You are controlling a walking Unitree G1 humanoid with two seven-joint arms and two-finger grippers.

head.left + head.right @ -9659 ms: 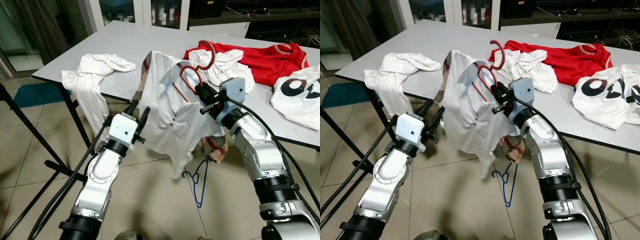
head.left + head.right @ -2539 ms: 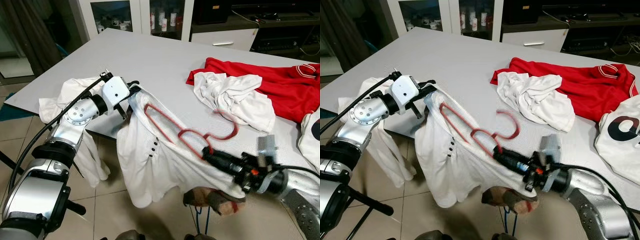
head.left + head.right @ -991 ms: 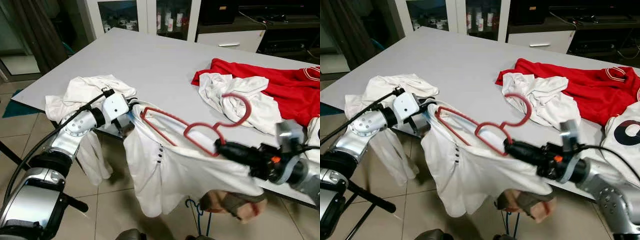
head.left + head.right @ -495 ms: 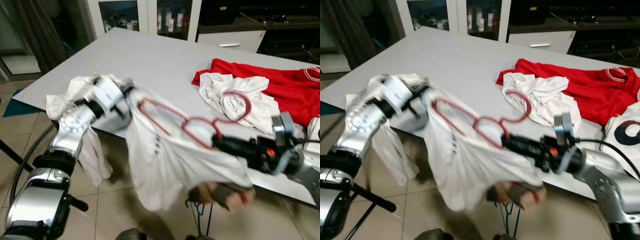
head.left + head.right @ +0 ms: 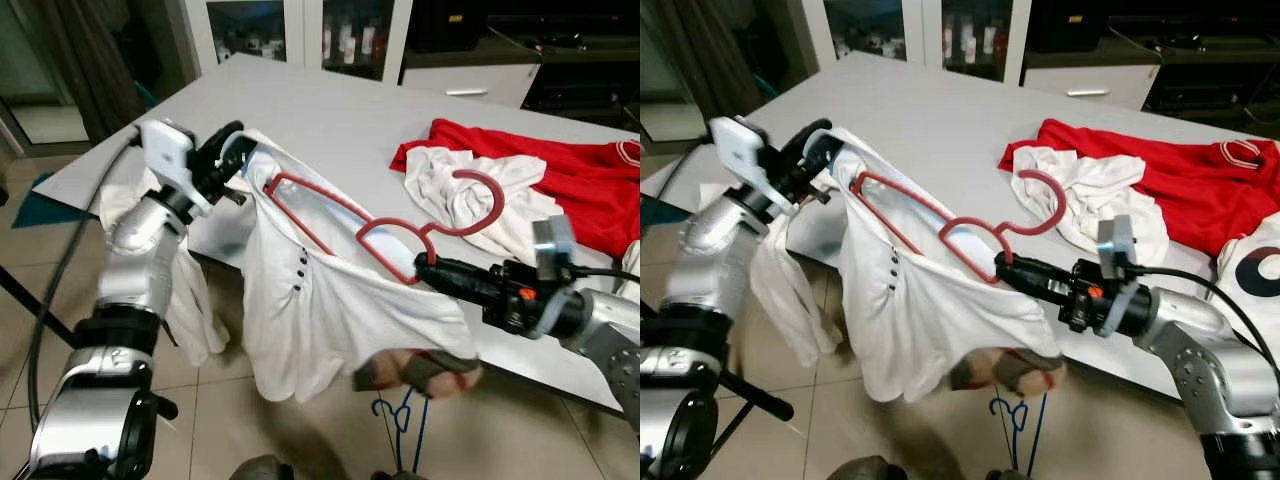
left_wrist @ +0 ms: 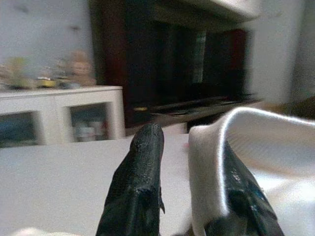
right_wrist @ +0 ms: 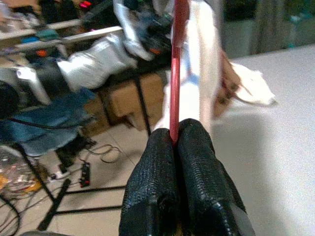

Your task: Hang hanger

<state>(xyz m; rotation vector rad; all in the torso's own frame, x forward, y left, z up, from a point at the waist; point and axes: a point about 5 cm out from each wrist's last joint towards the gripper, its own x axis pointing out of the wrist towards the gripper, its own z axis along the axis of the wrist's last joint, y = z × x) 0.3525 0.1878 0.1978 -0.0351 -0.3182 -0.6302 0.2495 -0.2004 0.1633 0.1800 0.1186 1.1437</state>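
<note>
A red hanger [image 5: 330, 197] is held out level over the table's front edge, its hook [image 5: 494, 199] toward the table. My right gripper [image 5: 428, 268] is shut on its neck; in the right wrist view the red wire runs out from between the closed fingers [image 7: 167, 162]. A white buttoned shirt [image 5: 330, 310] hangs from the hanger, with a plaid bunch [image 5: 415, 372] at its lower end. My left gripper [image 5: 230, 150] is at the shirt's far shoulder, open. In the left wrist view the white fold [image 6: 211, 147] lies between the fingers and over one of them.
The grey table [image 5: 330, 110] carries a crumpled white cloth [image 5: 450, 180] and a red garment [image 5: 570, 175]. Another white garment [image 5: 195, 300] hangs off the table's left corner under my left arm. A blue hanger [image 5: 400, 420] lies on the tiled floor. Black stand legs [image 5: 20, 295] cross the left.
My left gripper has lifted and turned upward with the shirt's shoulder, raising that end of the shirt. The right gripper still grips the hanger in about the same place.
</note>
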